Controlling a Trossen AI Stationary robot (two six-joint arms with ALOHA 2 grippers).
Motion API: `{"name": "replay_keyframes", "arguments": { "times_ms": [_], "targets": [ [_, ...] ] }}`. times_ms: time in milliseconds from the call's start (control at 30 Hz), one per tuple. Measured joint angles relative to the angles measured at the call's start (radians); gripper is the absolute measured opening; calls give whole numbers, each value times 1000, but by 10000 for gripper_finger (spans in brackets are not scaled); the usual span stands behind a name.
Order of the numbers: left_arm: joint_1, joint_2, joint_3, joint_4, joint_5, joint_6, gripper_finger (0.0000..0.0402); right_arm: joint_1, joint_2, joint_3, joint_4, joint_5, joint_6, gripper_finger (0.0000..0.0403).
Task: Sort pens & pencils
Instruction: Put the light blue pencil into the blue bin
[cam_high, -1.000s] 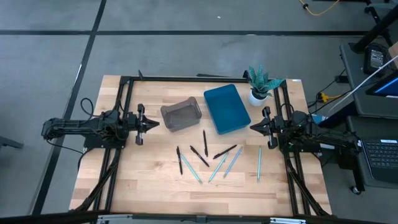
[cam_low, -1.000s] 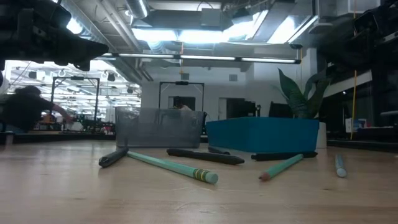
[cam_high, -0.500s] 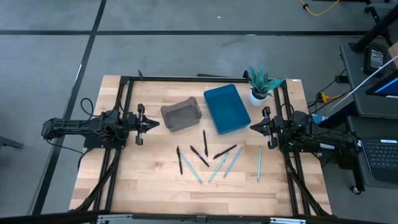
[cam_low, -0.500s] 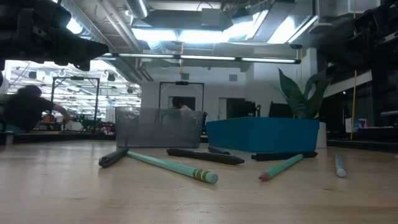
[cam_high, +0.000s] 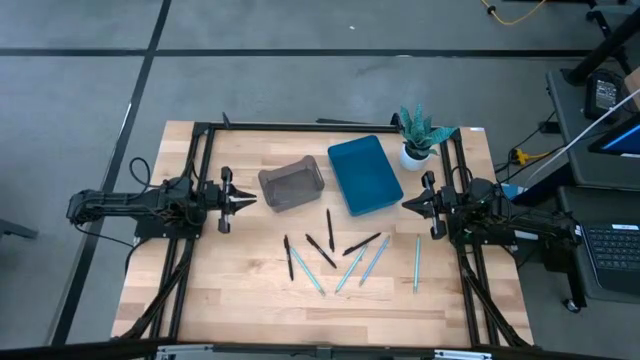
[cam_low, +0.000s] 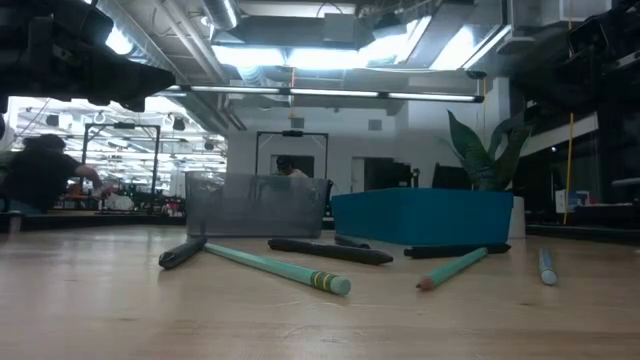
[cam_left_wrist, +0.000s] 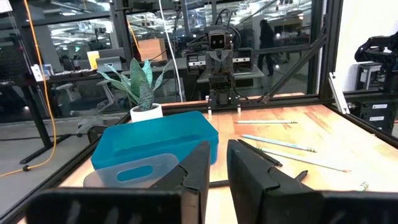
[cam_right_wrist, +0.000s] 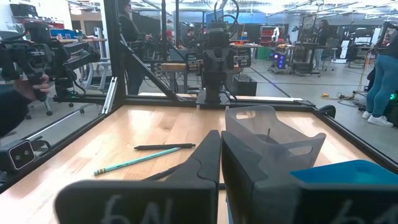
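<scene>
Pens and pencils lay scattered on the wooden table, toward six o'clock from the two bins: four black sticks and four light blue ones, several crossing or touching near the middle, one blue stick well apart toward four o'clock. None was in the grey bin or the blue bin, so we judged the sorting not yet begun.

Our left gripper hung at nine o'clock beside the grey bin, its fingers parted by a narrow slit and pinching nothing. Our right gripper waited at three o'clock near the potted plant, fingers pressed together, empty.

We saw the main risk in the cluster: where a black stick lay against blue ones, a pinch could have caught two at once or flicked a neighbour away. Round sticks would roll on the smooth wood if nudged. We also reckoned that a slit this narrow might land on top of a stick instead of straddling it, and that both arms reaching for the middle could meet.
</scene>
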Motion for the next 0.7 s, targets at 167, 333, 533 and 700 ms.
{"name": "replay_keyframes", "arguments": {
  "times_ms": [167, 333, 533, 700],
  "targets": [
    [0, 0, 0, 4, 0, -14, 47, 0, 0, 0, 16, 0, 0, 17],
    [0, 0, 0, 15, -14, -36, 38, 0, 0, 0, 26, 0, -3, 17],
    [0, 0, 0, 25, -14, -43, 26, 0, 0, 0, 26, 0, -4, 17],
    [0, 3, 0, 31, 55, -71, 16, 0, 1, 0, 28, 64, -6, 17]
  ]
}}
